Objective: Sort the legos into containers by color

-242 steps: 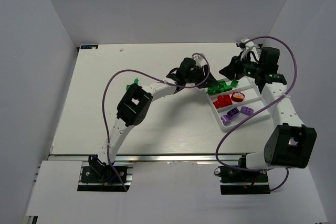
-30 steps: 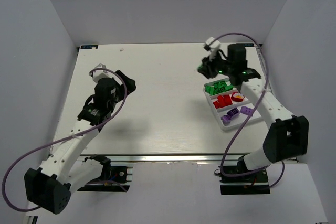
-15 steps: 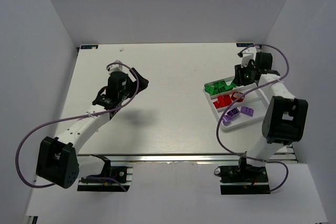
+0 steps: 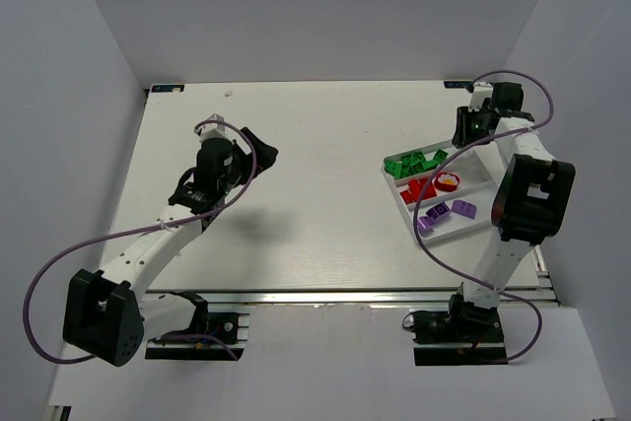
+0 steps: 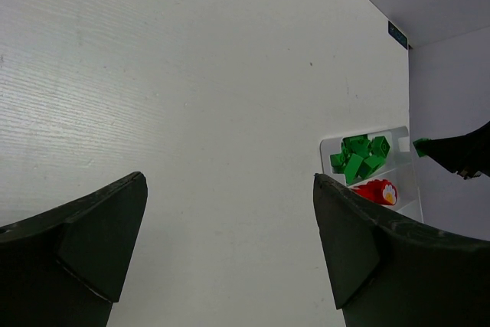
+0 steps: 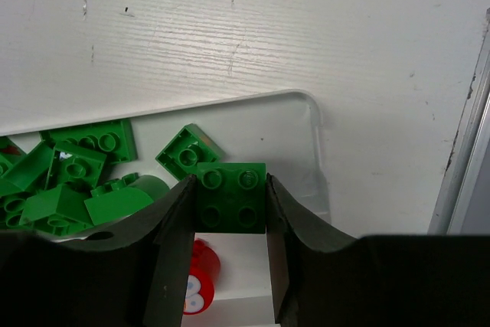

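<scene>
Right gripper (image 6: 230, 216): clamped on one green brick (image 6: 232, 189), held over the end of the green compartment (image 6: 291, 139), close to the divider.
Left gripper (image 5: 230, 254): fingers apart with nothing between them, over bare table (image 5: 191, 74), well apart from the tray (image 6: 312, 106).
Just changed: within half a second the right wrist has moved further along the tray towards its far end. The left arm, beside the tray eight seconds back, has withdrawn to the table's left half.
Meaning: no other brick shows outside the tray, so releasing this one looks like the last step.
Tray: one, with three compartments.
Green bricks: about seven heaped (image 6: 73, 181), plus the held one.
Red pieces (image 4: 422, 189): about three, one round with a pale face.
Purple bricks (image 4: 441, 211): three.
</scene>
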Controlling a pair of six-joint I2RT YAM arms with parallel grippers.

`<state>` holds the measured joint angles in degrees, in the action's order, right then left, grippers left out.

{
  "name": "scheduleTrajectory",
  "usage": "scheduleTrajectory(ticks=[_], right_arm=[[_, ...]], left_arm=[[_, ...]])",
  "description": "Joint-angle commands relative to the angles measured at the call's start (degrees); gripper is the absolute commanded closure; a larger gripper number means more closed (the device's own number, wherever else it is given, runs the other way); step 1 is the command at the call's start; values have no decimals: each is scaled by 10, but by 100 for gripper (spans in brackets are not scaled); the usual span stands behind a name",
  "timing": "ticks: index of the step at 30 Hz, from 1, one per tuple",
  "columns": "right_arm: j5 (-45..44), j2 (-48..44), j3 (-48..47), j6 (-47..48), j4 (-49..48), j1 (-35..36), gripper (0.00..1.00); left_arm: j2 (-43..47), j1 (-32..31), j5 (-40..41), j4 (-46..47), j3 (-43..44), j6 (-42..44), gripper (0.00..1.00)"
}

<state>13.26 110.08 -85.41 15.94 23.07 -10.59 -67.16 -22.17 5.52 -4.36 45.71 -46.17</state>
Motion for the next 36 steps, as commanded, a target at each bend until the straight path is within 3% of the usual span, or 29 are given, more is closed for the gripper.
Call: scheduleTrajectory(ticks=[1,8,11,12,18,24,29,36], right_arm=[[-11,10,-30,-17,17,3,69],[0,17,-35,-21,32,3,41],[7,12,-28,-23,29,3,23],[11,10,-27,-25,29,3,11],[71,-30,-34,-13,45,3,11],[76,-156,11,24,-2,24,10],[165,-212,29,54,-1,42,11],[114,-280,78,-38,-48,51,11]], left_arm=[[16,4,-2,3,-3,-3,2],[22,4,-2,3,-5,-7,2],[30,4,0,0,-10,-8,2],[33,4,0,-1,-10,-8,2],[41,4,0,-6,-11,-5,2],[48,4,-4,-6,-5,9,2],[49,4,-4,-6,10,24,2],[48,4,-10,-13,34,43,2]])
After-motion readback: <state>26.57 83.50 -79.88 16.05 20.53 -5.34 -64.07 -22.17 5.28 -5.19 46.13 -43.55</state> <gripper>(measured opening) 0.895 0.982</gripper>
